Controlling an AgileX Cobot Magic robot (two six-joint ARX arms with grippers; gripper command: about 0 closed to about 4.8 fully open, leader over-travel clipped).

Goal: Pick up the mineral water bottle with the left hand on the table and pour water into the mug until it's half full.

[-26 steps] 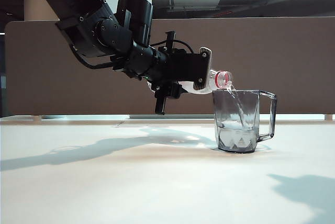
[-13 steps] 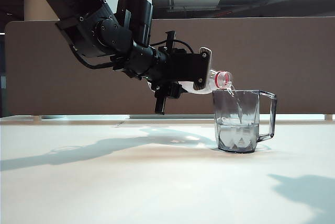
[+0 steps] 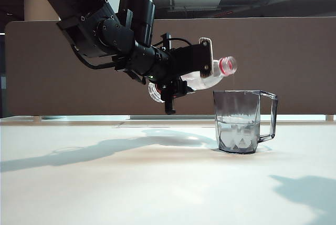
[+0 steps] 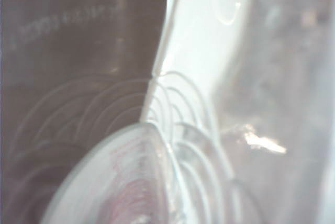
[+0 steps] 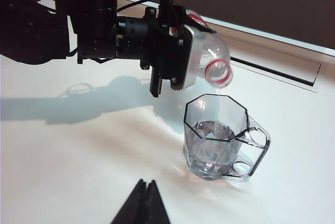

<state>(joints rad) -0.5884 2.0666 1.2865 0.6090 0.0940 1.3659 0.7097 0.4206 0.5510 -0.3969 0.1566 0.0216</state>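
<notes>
My left gripper [image 3: 193, 71] is shut on the mineral water bottle [image 3: 211, 75] and holds it nearly level in the air, its red-ringed mouth just above the left rim of the mug [image 3: 242, 122]. The grey-tinted mug stands on the white table [image 3: 131, 183] with water up to about half its height. In the right wrist view the bottle [image 5: 212, 55] hangs over the mug [image 5: 217, 140] in the left gripper [image 5: 172, 62]. The clear ribbed bottle [image 4: 172, 171] fills the left wrist view and hides the jaws. My right gripper [image 5: 145, 183] hovers shut over bare table, short of the mug.
A brown partition [image 3: 294, 57] runs behind the table's far edge. A long slot [image 5: 277, 72] lies in the tabletop beyond the mug. The left arm [image 3: 105, 30] reaches in from the upper left, above the table.
The left wrist has rolled and the bottle's mouth has lifted off the mug's rim. The stream seen earlier has thinned to a trickle. The water in the mug stands higher.
</notes>
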